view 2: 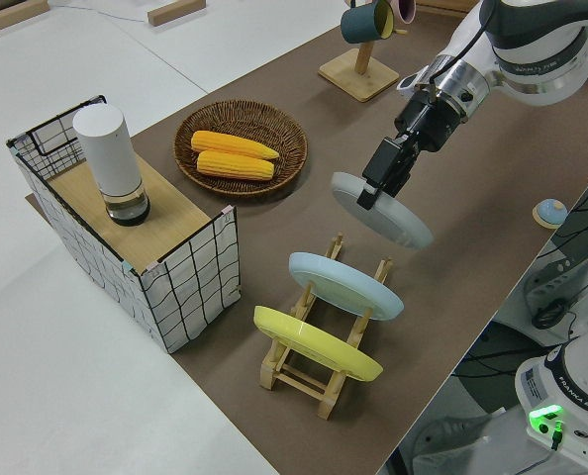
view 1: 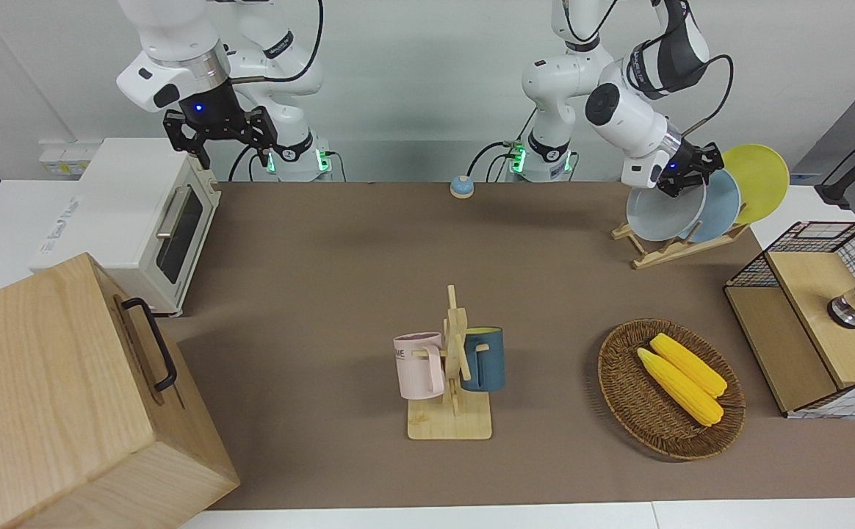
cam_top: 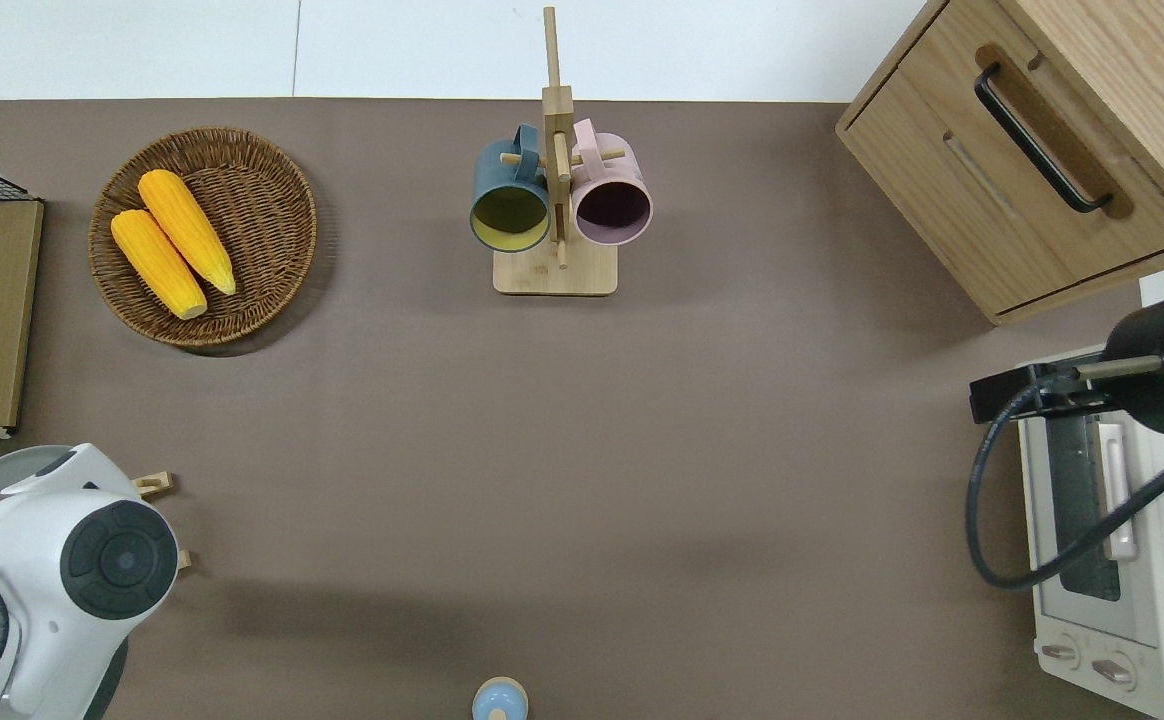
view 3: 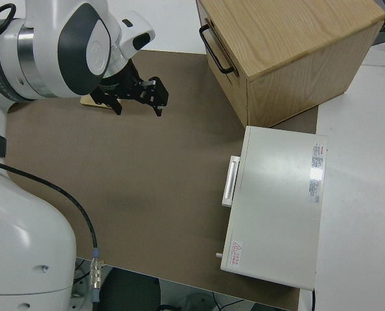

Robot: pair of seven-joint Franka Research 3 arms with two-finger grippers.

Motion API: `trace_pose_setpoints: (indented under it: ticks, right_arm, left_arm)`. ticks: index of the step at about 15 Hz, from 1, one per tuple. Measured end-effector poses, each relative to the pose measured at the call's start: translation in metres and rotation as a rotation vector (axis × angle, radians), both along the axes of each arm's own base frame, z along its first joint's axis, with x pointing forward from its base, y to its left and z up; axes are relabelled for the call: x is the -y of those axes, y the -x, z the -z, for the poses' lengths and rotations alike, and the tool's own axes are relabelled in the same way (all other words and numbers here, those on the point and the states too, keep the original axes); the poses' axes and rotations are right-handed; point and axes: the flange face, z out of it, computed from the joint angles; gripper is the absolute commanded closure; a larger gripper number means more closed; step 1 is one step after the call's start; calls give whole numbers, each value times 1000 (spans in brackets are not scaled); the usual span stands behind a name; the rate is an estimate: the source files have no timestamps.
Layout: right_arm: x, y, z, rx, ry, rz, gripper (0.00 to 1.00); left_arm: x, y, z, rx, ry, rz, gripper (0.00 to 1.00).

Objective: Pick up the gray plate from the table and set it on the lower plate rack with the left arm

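Aloft, gray plate (view 2: pixel 383 210) rim-pinched in left end effector (view 2: pixel 371 192), just over lower plate rack (view 2: pixel 326 348).

This is a robotics lab dressed up as a kitchen. Two white arms are bolted at the edge of a table (view 1: pixel 339 294) covered by a brown mat, against bare white walls, with power sockets (view 1: pixel 60 156) and trailing black cables. The kitchen props are staged: a white toaster oven (view 1: pixel 141 220), a wooden mug stand (view 1: pixel 451 367) with two mugs, a wicker basket (view 1: pixel 622 389) of corn cobs, and a wooden plate rack (view 2: pixel 324 366) just below the left gripper (view 2: pixel 383 178).
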Motion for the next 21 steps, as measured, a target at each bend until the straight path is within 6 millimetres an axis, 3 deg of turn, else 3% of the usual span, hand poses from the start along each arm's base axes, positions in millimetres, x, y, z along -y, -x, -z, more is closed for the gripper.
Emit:
trace_pose_setpoints:
  ticks: [6, 12, 21]
  right_arm:
    - [0, 0, 0, 0, 0, 0, 11]
    - [0, 0, 0, 0, 0, 0, 11]
    - [0, 0, 0, 0, 0, 0, 11]
  left_arm:
    - [1, 3, 4, -20, -66, -55, 1000]
    - [10, -1, 46, -73, -253, -123, 1000]
    - [8, -13, 63, -69, -259, -153, 1000]
